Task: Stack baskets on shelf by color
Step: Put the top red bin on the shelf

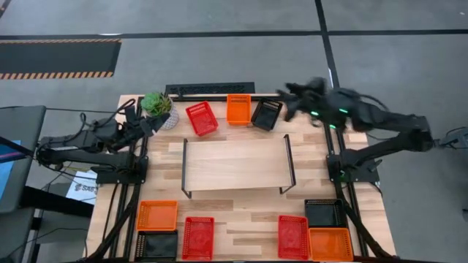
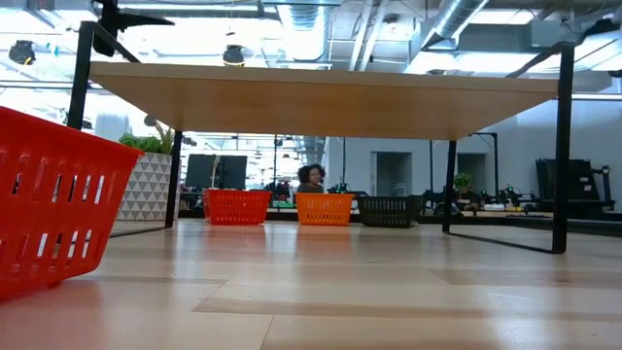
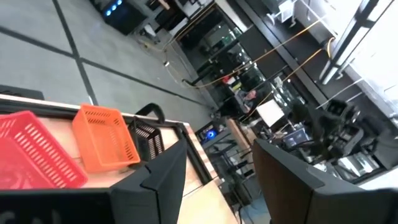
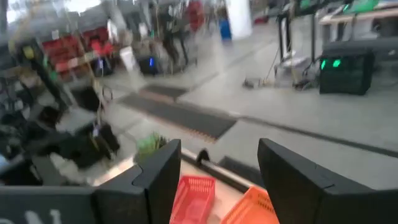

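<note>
The light-wood shelf [image 1: 234,164] stands mid-table on black legs, its top bare. Along the far edge a red basket [image 1: 202,118], an orange basket [image 1: 238,109] and a black basket [image 1: 266,114] rest on their bottoms. Six more baskets sit near the near edge: orange [image 1: 157,215], black [image 1: 156,244], red [image 1: 198,237], red [image 1: 292,236], black [image 1: 325,212], orange [image 1: 330,243]. My right gripper [image 1: 289,101] [image 4: 219,146] is open, raised beside the far black basket. My left gripper [image 1: 150,126] [image 3: 219,149] is open, by the plant pot.
A white pot with a green plant [image 1: 157,104] stands at the far left corner, right beside my left gripper. A black bar [image 1: 210,88] runs along the far edge. In the low view a person [image 2: 311,178] sits beyond the table.
</note>
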You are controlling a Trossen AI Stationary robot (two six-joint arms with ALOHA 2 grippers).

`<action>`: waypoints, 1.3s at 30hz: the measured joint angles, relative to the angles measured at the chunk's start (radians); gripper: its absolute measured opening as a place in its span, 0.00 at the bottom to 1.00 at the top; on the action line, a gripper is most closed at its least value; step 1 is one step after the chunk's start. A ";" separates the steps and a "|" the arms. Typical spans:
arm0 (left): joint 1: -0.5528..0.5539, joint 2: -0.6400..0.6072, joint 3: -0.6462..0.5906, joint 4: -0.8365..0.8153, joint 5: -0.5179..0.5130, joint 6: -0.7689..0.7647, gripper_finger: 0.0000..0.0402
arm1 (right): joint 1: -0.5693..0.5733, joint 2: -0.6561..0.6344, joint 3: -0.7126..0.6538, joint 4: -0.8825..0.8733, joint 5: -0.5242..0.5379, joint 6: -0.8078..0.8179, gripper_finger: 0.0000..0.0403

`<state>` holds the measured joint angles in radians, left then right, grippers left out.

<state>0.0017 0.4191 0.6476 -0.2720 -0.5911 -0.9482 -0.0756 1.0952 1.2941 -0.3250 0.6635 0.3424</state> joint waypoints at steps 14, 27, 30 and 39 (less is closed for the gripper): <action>0.000 0.000 0.000 -0.112 0.022 -0.041 0.43 | -0.208 0.641 0.387 -0.038 -0.452 0.026 0.58; 0.000 0.000 0.000 -0.132 0.057 -0.043 0.43 | -0.255 1.030 0.600 -0.126 -0.512 0.023 0.58; 0.000 0.000 0.000 -0.137 0.057 -0.043 0.43 | -0.257 1.096 0.651 -0.147 -0.539 0.023 0.58; 0.000 0.000 0.000 -0.138 0.057 -0.060 0.43 | -0.261 1.241 0.756 -0.255 -0.560 0.024 0.58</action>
<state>0.0013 0.4191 0.6476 -0.4103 -0.5343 -1.0077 -0.3367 2.3359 2.0505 -0.5796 0.1040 0.3660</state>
